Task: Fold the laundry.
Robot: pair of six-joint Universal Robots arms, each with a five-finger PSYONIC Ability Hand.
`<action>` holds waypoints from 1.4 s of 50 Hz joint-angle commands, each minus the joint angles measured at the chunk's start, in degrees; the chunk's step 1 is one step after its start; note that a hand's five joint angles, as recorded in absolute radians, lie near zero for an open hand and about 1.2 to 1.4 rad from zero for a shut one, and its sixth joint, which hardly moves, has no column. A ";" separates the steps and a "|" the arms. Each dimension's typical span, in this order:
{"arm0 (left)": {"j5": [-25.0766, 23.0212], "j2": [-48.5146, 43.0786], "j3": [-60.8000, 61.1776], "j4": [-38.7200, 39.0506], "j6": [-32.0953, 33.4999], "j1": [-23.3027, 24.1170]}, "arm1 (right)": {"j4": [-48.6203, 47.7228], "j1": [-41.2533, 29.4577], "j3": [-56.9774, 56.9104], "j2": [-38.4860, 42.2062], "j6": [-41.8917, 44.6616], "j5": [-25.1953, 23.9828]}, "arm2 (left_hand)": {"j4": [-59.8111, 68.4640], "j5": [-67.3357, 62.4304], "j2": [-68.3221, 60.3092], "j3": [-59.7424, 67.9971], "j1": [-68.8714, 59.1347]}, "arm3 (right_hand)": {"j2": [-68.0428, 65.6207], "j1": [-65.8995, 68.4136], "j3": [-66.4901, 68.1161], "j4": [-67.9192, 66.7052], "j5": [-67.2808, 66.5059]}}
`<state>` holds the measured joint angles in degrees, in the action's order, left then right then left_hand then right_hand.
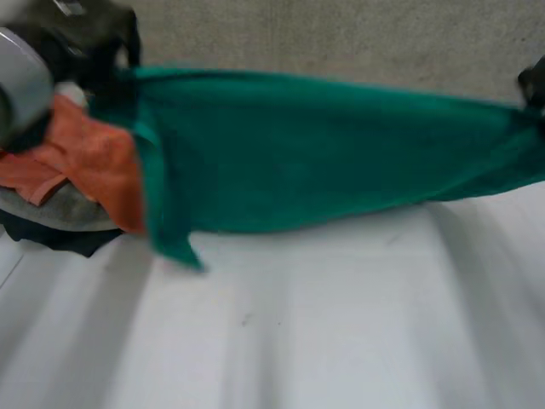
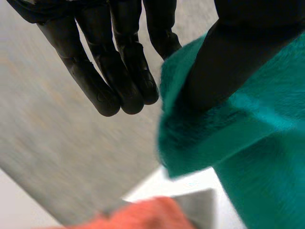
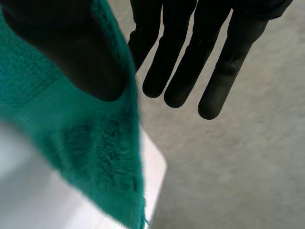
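Note:
A green towel (image 1: pixel 306 153) hangs stretched out above the white table (image 1: pixel 298 324), with one corner dangling at its left end. My left hand (image 2: pixel 114 71) holds the towel's left end (image 2: pixel 257 157): the thumb presses down on the cloth while the other fingers stay straight beside it. My right hand (image 1: pixel 532 85) grips the right end at the table's far right. In the right wrist view that hand (image 3: pixel 190 57) has its thumb clamped on the towel's edge (image 3: pixel 81 143), and the towel's corner hangs below it.
A pile of laundry lies at the table's left: an orange cloth (image 1: pixel 94 162) on top, a grey one (image 1: pixel 60 209) and a dark one (image 1: pixel 60 240) beneath. The grey floor (image 1: pixel 341 43) lies beyond the far table edge.

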<state>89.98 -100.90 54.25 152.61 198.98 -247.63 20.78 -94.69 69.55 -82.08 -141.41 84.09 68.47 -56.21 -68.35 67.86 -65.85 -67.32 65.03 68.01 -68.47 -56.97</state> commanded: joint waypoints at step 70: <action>7.22 -20.76 20.53 9.48 14.59 4.70 | 3.37 2.74 6.55 19.51 9.12 -6.48 | 11.53 -13.79 -11.65 12.14 -14.15 | -12.68 14.97 11.99 -11.53 -13.03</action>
<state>95.03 -130.90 64.52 175.00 212.76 -243.73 10.68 -96.77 69.88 -53.50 -138.45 82.28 68.71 -58.22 -68.52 68.04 -65.86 -67.32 65.03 68.12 -68.65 -57.71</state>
